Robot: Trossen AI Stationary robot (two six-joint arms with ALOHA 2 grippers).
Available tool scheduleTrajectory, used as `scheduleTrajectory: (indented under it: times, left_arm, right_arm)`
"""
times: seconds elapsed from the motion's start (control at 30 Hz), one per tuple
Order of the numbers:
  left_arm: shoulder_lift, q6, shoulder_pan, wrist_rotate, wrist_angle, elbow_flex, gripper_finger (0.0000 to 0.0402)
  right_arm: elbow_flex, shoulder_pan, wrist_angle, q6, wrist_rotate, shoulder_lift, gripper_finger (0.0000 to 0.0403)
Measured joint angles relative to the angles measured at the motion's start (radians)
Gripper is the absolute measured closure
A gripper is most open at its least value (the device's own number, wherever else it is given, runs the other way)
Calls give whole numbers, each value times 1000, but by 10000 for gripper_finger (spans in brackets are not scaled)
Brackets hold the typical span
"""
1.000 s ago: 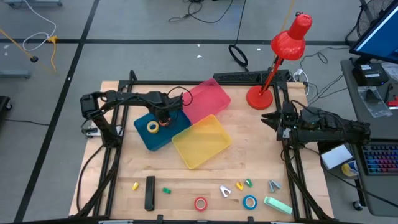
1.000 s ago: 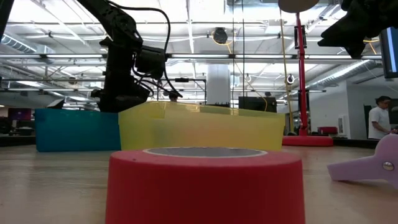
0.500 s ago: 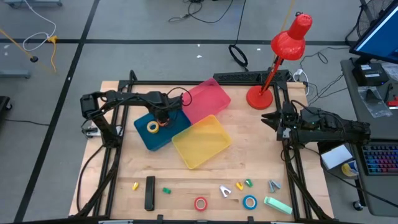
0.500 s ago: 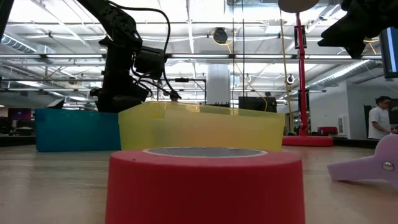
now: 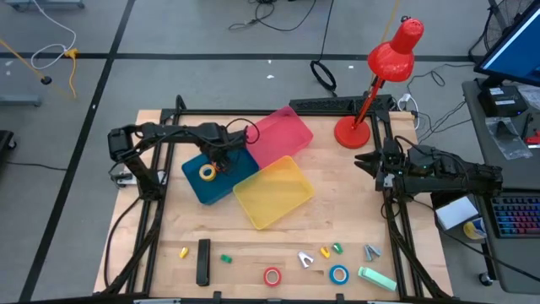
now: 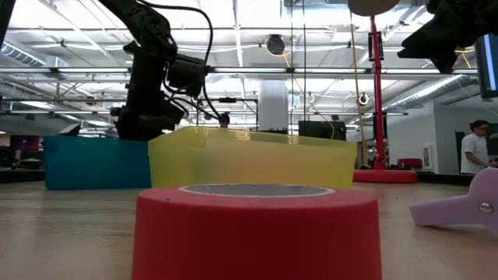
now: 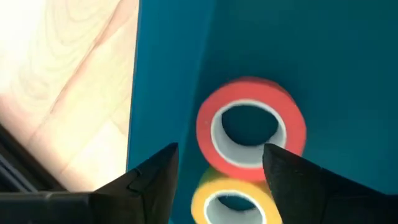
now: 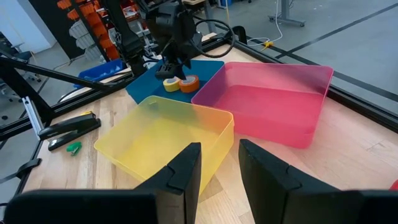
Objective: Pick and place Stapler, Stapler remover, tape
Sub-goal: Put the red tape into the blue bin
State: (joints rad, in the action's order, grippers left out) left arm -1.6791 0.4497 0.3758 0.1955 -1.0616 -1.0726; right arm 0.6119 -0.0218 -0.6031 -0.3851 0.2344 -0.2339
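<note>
My left gripper (image 5: 221, 154) hovers open over the blue tray (image 5: 221, 189); its fingers stand on either side of the tape there without touching it. An orange-red tape roll (image 7: 252, 137) lies flat on the tray floor against a yellow roll (image 7: 233, 204). A red roll (image 5: 272, 276) and a blue roll (image 5: 338, 274) lie near the table's near edge. The black stapler (image 5: 202, 262) lies near the front left. A lilac tool (image 5: 305, 259), perhaps the stapler remover, lies beside the red roll. My right gripper (image 8: 221, 177) waits open at the table's right side.
A pink tray (image 5: 283, 135) and a yellow tray (image 5: 272, 192) adjoin the blue one. A red desk lamp (image 5: 371, 84) stands at the far right corner. Small clips and a mint-green object (image 5: 376, 279) are scattered along the near edge. Bare wood lies between the trays and the near edge.
My left gripper has risen slightly over the blue tray. It has let go of the orange-red roll in the tray; the yellow roll has stayed where it was.
</note>
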Motion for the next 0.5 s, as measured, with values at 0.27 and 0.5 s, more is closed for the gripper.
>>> scheduleTrajectory:
  times: [0.27, 0.5]
  left_arm:
    - [78, 45, -102, -14, -69, -104, 167]
    - [192, 176, -265, -13, -13, -150, 167]
  right_arm:
    - [0, 0, 0, 0, 0, 0, 303]
    - [0, 0, 0, 0, -1, 0, 303]
